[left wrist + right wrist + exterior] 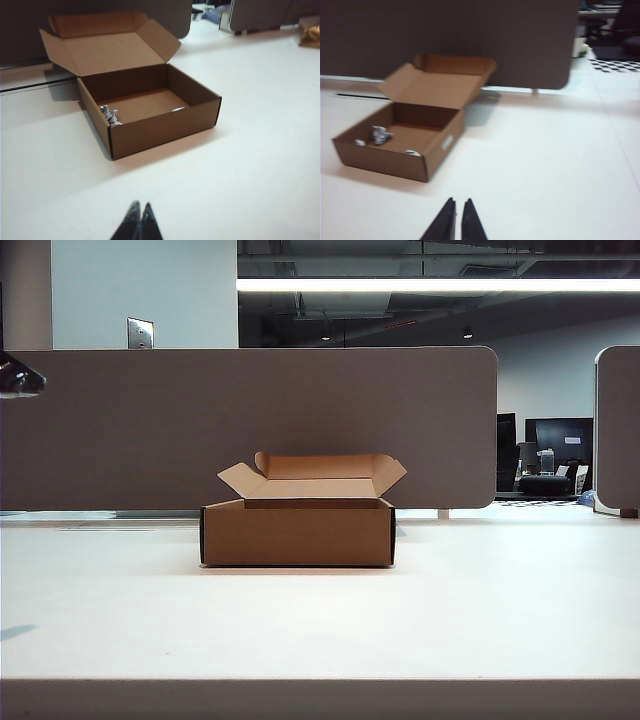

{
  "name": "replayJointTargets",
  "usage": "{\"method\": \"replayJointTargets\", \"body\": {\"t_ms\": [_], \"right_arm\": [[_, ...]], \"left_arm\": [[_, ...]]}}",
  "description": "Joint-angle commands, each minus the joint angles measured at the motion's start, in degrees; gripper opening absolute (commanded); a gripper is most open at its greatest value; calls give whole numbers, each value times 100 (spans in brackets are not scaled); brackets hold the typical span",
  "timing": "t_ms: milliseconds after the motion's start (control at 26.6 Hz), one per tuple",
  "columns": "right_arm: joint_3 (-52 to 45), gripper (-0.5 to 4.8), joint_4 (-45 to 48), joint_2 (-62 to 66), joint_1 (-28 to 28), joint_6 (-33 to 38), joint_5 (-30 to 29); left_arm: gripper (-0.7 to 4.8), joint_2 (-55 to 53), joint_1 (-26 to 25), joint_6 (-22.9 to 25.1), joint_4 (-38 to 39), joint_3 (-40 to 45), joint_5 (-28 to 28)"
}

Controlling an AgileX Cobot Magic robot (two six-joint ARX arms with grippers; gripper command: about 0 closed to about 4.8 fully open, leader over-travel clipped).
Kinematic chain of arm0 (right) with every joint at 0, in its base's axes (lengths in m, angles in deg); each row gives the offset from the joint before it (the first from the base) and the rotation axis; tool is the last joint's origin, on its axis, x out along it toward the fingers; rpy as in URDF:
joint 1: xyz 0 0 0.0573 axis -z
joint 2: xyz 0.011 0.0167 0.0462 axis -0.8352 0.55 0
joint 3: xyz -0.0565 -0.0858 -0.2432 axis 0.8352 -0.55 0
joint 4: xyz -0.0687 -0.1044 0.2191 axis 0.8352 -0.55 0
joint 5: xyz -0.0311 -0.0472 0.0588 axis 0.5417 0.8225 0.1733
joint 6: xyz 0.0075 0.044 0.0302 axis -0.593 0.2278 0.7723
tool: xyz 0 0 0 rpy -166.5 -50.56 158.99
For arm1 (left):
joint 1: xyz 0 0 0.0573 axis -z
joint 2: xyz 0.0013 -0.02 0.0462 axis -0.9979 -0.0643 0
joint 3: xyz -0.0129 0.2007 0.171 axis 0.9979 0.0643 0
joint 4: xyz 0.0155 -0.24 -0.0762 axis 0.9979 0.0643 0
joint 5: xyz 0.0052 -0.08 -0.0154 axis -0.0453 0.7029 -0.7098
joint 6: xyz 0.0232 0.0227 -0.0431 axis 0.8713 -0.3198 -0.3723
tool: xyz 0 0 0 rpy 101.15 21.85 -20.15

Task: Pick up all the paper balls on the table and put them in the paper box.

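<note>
- now the left pincer is clenched with nothing between its tips, raised above the bare white surface.
- ahead of it, well apart, sits the paper box with its lid folded back.
- the right pincer is drawn nearly closed, a thin gap between its tips, grasping nothing.
- paper balls lie inside the box, well ahead of that pincer.
</note>
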Motion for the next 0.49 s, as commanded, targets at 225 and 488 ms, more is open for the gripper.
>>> {"method": "replayJointTargets", "body": {"t_ms": [225, 488], "right_arm": [[-490, 45, 529, -90, 0, -861, -592], [-1088, 45, 1150, -103, 0, -811, -590]], "left_arm": [[-5, 407, -11, -74, -258, 170, -149], [-5, 855, -13, 133, 216, 299, -350]]}}
